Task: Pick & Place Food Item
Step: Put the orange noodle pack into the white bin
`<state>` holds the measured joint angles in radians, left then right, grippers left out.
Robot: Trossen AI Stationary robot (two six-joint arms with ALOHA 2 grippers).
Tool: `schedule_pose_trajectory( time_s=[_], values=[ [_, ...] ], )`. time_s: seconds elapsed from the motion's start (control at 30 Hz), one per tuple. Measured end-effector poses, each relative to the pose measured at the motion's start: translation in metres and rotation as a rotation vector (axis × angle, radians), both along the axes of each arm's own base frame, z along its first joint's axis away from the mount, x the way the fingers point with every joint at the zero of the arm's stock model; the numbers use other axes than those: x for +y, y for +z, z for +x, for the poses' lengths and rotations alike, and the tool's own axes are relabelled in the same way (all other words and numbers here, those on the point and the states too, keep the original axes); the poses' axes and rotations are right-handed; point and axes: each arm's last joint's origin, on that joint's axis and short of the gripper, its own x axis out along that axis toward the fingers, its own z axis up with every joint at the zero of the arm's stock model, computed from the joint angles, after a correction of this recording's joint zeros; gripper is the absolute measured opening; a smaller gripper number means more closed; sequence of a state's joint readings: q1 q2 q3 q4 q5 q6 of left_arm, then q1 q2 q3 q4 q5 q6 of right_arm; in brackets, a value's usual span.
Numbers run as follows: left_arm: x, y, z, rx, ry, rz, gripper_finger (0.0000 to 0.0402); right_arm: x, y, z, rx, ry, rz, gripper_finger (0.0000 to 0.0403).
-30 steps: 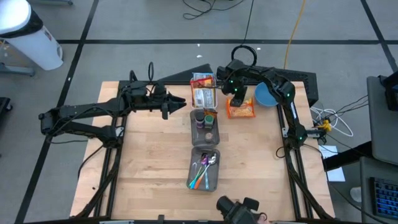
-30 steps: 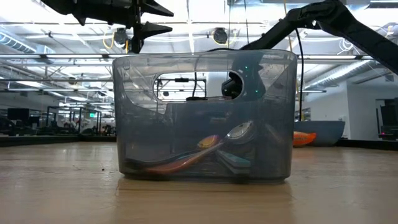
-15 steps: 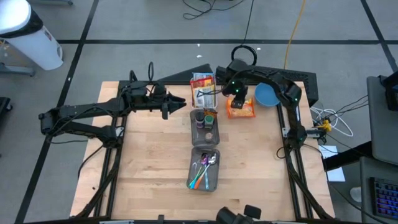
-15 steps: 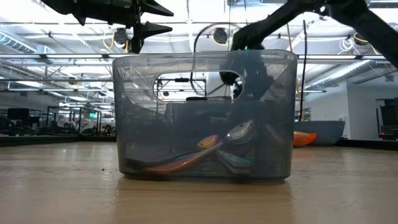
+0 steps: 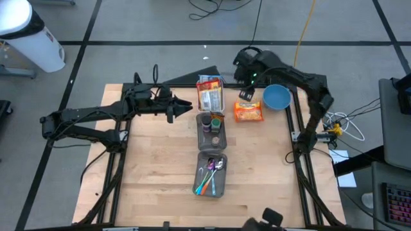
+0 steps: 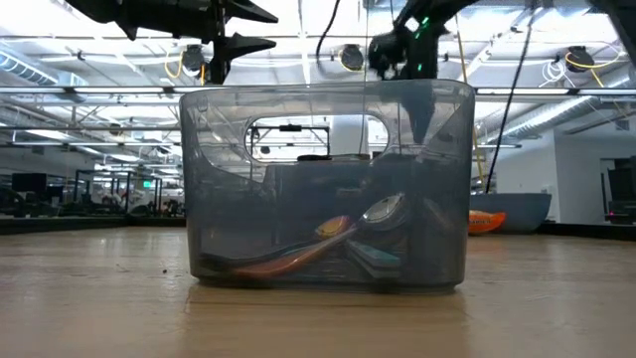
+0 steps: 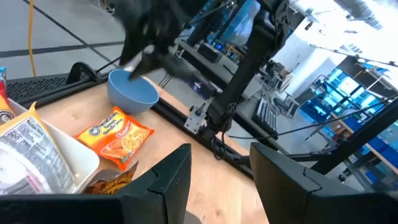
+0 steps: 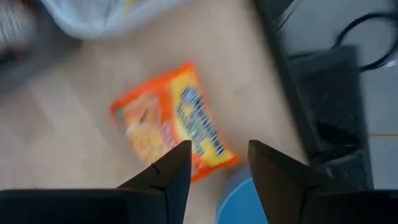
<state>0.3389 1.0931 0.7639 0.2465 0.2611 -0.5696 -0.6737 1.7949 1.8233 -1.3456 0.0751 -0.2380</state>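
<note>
Orange noodle packet (image 5: pixel 248 113) lies flat on the table (image 5: pixel 154 167) beside the blue bowl (image 5: pixel 277 97), not yet picked; right gripper (image 5: pixel 246 94) hovers above, jaws open and empty; left gripper (image 5: pixel 187 108) waits, open.

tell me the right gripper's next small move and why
Probably keep rising away from the noodle pack. The right gripper hangs above the pack's far edge, fingers apart with nothing between them, and the pack lies flat on the table beside the blue bowl.

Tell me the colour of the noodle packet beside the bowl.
Orange with yellow, lying flat on the table: the noodle packet shows best in the right wrist view.
</note>
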Motion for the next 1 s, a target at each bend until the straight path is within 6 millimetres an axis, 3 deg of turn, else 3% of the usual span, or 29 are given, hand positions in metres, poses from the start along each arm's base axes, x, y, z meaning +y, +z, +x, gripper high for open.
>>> schedule_pose_trajectory(
  time_s=[0.2, 0.37, 0.6, 0.87, 1.0],
  values=[
    [0.0, 0.006, 0.0, -0.056, 0.001, 0.009, 0.017, 0.006, 0.062, -0.024, -0.451, -0.168, -0.126, 0.015],
    [0.0, 0.007, 0.0, -0.071, 0.002, 0.013, 0.017, 0.021, 0.076, -0.041, -0.719, -0.254, -0.15, 0.015],
    [0.0, 0.007, 0.0, -0.069, 0.002, 0.013, 0.017, 0.044, 0.047, -0.064, -1.005, -0.348, -0.069, 0.0162],
    [0.001, 0.007, 0.0, -0.069, 0.027, 0.018, 0.017, 0.065, -0.002, -0.08, -1.295, -0.501, 0.23, 0.0252],
    [0.001, 0.007, 0.0, -0.068, 0.028, 0.017, 0.017, 0.082, -0.021, -0.083, -1.373, -0.474, 0.379, 0.0285]
  ],
)
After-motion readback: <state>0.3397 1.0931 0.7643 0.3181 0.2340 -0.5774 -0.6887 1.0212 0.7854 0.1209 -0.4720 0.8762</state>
